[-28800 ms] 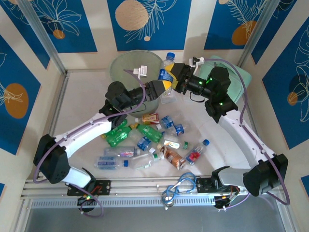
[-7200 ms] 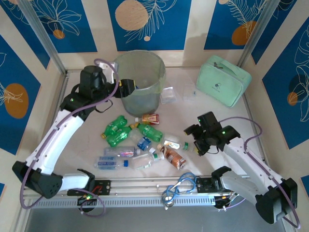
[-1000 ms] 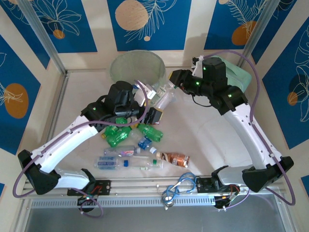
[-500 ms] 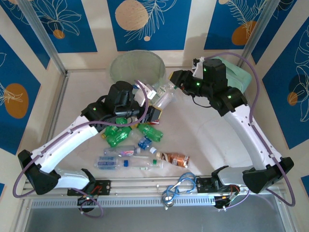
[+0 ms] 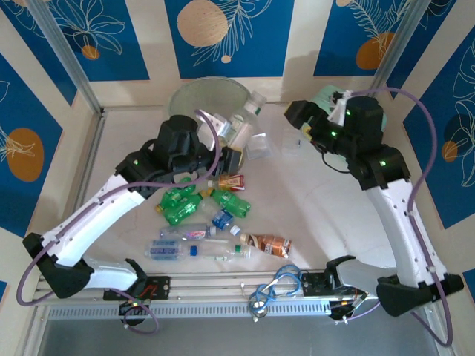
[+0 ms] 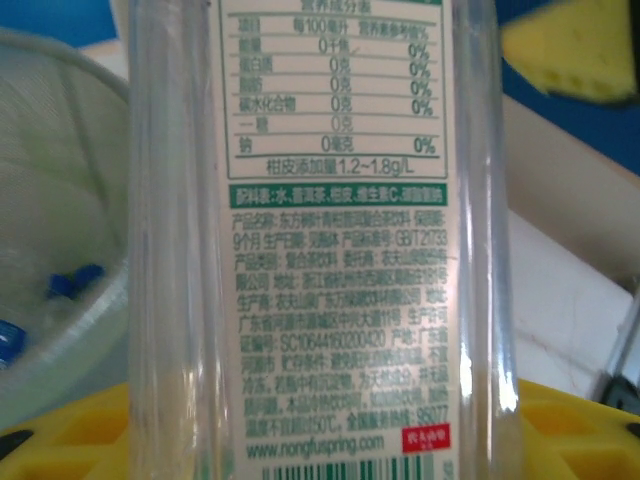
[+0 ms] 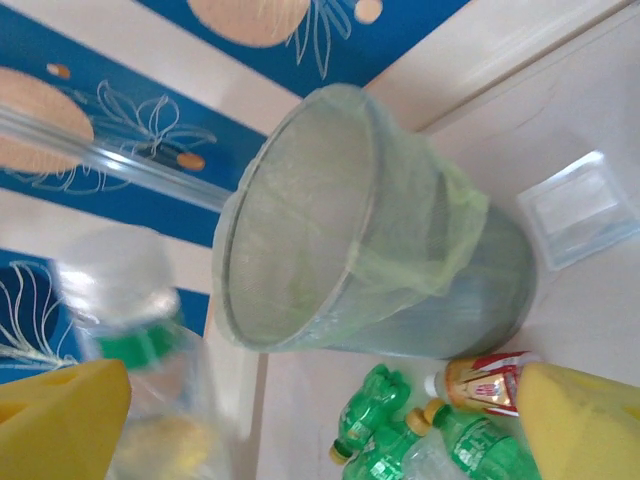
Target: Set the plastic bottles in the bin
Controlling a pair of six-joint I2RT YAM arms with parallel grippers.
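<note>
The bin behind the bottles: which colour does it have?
Translucent pale green. The bin shows best in the right wrist view.

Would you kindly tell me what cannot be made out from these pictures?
- Top external: the bin's contents, partly covered by the left arm and the held bottle.
- Left wrist: that bottle's cap and base, cut off by the edges.
- Top external: the table bottles' labels, too small to read.
</note>
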